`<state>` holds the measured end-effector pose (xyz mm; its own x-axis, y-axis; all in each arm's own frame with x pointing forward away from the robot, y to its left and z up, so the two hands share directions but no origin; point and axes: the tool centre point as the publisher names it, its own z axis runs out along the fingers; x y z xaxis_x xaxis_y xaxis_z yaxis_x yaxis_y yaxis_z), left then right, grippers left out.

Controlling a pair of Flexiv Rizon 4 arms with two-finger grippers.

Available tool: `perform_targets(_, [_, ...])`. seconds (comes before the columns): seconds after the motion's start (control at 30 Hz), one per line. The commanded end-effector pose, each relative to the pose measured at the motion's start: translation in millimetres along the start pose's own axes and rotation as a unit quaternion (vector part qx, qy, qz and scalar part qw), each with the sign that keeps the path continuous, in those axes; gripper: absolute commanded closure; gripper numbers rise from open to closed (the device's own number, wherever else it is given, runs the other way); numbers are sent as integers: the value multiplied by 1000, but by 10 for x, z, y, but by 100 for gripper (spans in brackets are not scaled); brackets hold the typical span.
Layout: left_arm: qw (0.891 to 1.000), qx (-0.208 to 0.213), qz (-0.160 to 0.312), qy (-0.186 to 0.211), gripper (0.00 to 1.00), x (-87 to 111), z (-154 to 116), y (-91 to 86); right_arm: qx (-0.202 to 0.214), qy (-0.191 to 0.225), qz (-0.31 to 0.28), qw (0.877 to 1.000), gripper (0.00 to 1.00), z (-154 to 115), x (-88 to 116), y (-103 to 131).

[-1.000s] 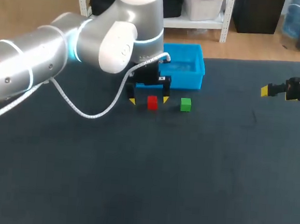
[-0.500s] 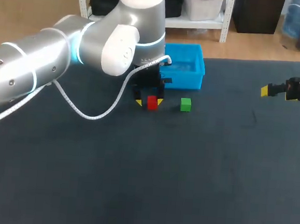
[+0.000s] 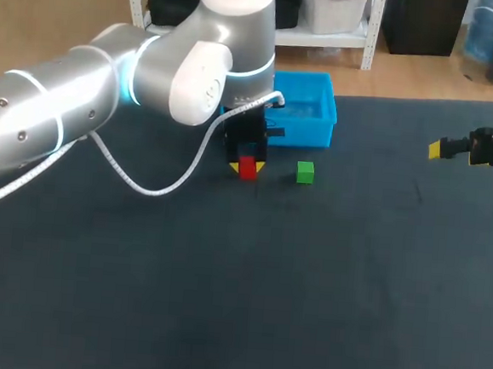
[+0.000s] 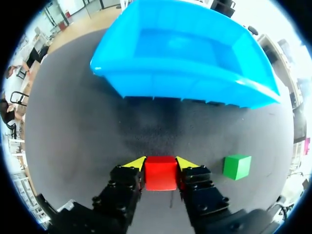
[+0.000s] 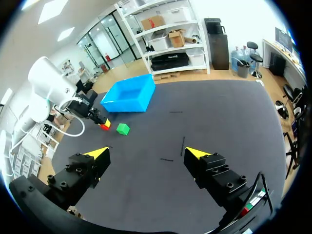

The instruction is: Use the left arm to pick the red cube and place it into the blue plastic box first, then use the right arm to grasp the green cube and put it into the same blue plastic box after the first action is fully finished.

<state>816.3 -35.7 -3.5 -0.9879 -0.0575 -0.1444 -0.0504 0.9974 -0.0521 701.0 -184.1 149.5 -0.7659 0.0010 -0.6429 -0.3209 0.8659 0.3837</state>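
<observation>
The red cube (image 3: 248, 168) rests on the dark table mat just in front of the blue plastic box (image 3: 303, 112). My left gripper (image 3: 247, 165) stands over the cube. In the left wrist view both yellow tips press the red cube (image 4: 161, 173) from its two sides, so the left gripper (image 4: 161, 162) is shut on it. The green cube (image 3: 305, 172) sits a short way to the right of the red one, apart from it, and also shows beside the fingers (image 4: 237, 166). The blue box (image 4: 185, 83) lies ahead, with nothing inside. My right gripper (image 3: 461, 153) (image 5: 146, 155) hangs open at the table's right side, far from both cubes.
The dark mat (image 3: 307, 283) stretches wide in front of the cubes and between the two arms. The left arm's white cable (image 3: 152, 190) loops down over the mat to the left of the red cube.
The left gripper's fingers have closed from wide apart onto the red cube, and the gripper shifted slightly right. The right arm has stayed where it was.
</observation>
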Motion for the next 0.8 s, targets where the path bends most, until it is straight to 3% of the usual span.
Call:
perform_targets(0.03, [1000,0,4,-4,100,-14,-77,-22,0,0,0,1000,0,-4,1,-2])
perform_targets(0.63, [998,20,41,-53,100,-119,-1016,-21,0,0,0,1000,0,-4,1,-2])
perform_targets(0.8, [996,20,49,-65,100,-107,-1128,-1,0,0,0,1000,0,-4,1,-2])
